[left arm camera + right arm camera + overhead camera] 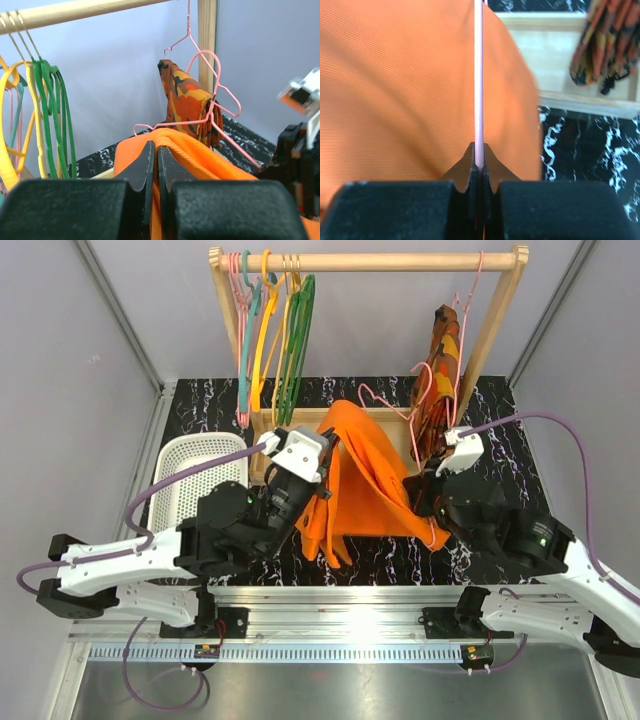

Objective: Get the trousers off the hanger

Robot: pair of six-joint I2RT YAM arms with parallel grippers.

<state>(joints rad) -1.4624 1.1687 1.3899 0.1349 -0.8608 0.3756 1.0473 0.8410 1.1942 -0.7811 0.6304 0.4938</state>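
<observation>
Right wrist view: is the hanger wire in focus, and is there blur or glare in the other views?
Right wrist: the hanger wire is sharp; the trousers behind are blurred, the patterned garment is fairly clear. Left wrist: the right arm at the edge is smeared. Top external: glare on the metal rail between the arm bases.

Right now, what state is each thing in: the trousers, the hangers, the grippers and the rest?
trousers: draped over the hanger, pinched by the left gripper.
hanger: off the rail, wire clamped by the right gripper.
left gripper: shut on the trousers.
right gripper: shut on the hanger.
patterned garment: hanging from the rail.
spare hangers: hanging bare on the rail.
</observation>
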